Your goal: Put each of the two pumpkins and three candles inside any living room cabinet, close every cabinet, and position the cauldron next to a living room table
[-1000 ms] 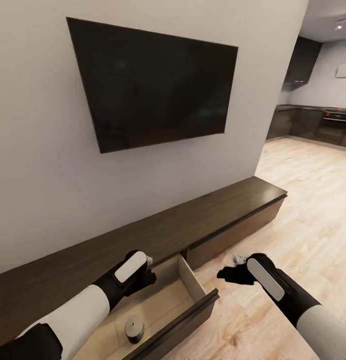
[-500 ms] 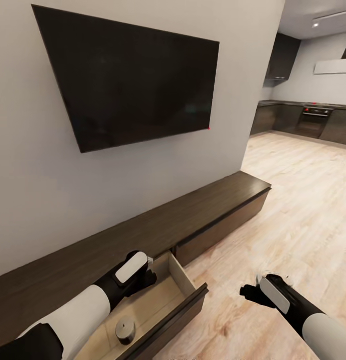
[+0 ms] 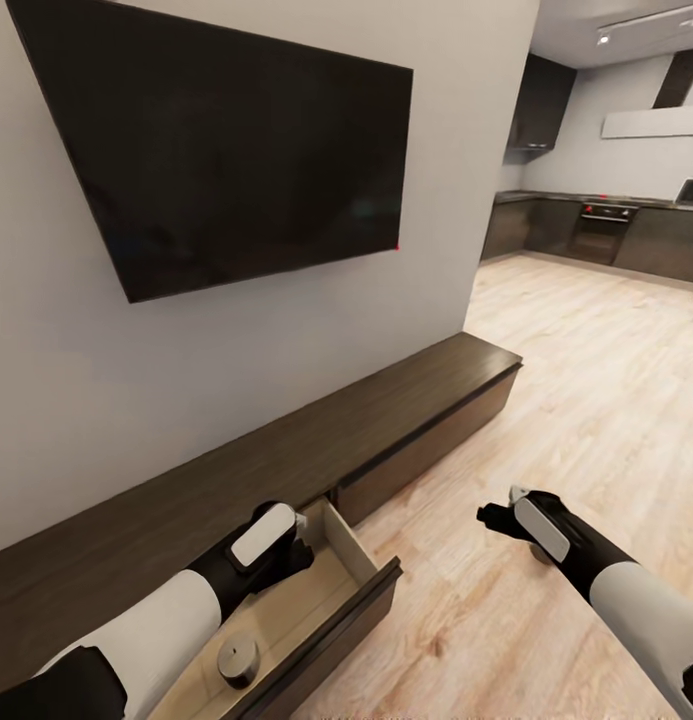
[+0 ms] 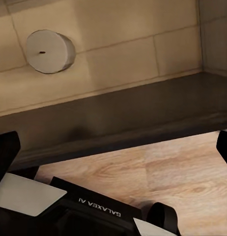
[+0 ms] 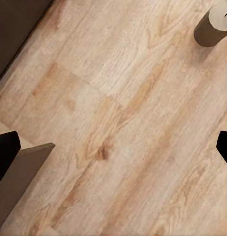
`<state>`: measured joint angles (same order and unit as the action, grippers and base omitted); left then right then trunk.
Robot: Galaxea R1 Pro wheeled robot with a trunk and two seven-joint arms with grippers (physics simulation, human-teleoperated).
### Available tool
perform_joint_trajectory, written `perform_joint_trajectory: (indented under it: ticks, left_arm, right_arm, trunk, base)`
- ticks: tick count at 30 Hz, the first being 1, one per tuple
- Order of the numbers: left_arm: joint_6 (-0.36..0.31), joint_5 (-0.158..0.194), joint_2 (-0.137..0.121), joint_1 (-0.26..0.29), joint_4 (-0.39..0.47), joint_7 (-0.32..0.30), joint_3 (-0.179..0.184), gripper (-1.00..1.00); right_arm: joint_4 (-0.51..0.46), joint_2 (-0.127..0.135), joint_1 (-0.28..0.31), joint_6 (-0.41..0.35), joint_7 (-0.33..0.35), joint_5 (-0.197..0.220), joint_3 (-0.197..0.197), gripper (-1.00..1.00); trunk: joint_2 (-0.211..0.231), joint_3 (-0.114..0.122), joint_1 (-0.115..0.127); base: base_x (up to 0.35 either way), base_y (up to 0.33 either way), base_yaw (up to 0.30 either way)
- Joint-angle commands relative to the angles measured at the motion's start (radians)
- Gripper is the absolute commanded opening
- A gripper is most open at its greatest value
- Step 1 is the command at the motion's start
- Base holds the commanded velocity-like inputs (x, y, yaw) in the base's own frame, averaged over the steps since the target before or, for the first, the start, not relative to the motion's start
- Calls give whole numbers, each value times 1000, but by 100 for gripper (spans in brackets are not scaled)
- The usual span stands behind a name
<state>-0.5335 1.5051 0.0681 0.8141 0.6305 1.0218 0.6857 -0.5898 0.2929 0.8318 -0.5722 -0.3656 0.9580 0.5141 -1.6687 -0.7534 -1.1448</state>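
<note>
The low dark brown cabinet (image 3: 386, 420) runs along the wall under the TV. One of its drawers (image 3: 361, 545) is pulled out. A short cream candle (image 3: 238, 660) stands inside it, also visible in the left wrist view as a candle (image 4: 48, 50). My left gripper (image 3: 296, 552) hovers over the drawer, open and empty (image 4: 115, 147). My right gripper (image 3: 489, 516) hangs open over the plank floor to the right of the drawer. In the right wrist view the right gripper (image 5: 115, 147) holds nothing, and another candle (image 5: 214, 23) stands on the floor nearby.
A black TV (image 3: 226, 150) hangs on the wall above the cabinet. Light wood floor (image 3: 606, 400) stretches right toward the grey kitchen (image 3: 596, 225). The open drawer's dark front (image 3: 336, 630) juts out over the floor.
The head view has swung to the right. My right gripper has moved further right, away from the drawer. My left gripper has stayed over the drawer.
</note>
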Motion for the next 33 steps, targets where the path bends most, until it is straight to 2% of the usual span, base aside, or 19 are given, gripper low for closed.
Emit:
perform_joint_trajectory:
  ticks: [1,7,10,11,12,15,18,23,29,33]
  left_arm:
    - [1,1,0,0,1,-2,-1,100]
    - [-1,2,2,13,49,2,-9,100]
    - [0,2,2,21,191,4,-16,100]
    - [1,1,2,21,224,5,-17,100]
    - [4,-1,1,21,252,3,-17,100]
    - [12,-5,-2,21,245,-3,-17,100]
    - [8,-4,-13,21,206,-3,-19,100]
    - [6,-5,-17,20,189,-2,-19,100]
    - [0,-4,-19,21,193,6,-20,100]
    - [-2,-1,-19,21,192,8,-20,100]
  right_arm:
    - [-4,-1,0,-1,0,1,0,100]
    - [-6,-1,1,0,-3,0,0,100]
    - [-5,3,1,6,-3,6,-10,100]
    - [-4,3,1,6,-3,7,-23,100]
    - [-2,0,0,7,-4,8,-54,100]
    - [1,-3,-3,9,-5,4,-102,100]
    - [3,-5,-7,10,-5,0,-123,100]
    - [14,-7,-9,15,-19,-2,-130,100]
    - [40,-9,-10,21,-138,-2,-132,100]
    - [47,-5,-10,21,-151,-2,-133,100]
  trunk:
    - [0,-2,0]
    - [0,-11,0]
    - [0,-15,0]
    - [0,-16,0]
    - [0,-18,0]
    - [0,-22,0]
    - [0,-26,0]
    - [0,-33,0]
    - [0,-41,0]
    - [0,-47,0]
  base:
    - [0,0,-124]
    - [0,0,-131]
    - [0,0,-141]
    - [0,0,-156]
    - [0,0,-162]
    - [0,0,-165]
    - [0,0,-168]
    - [0,0,-169]
    - [0,0,-169]
    - [0,0,-169]
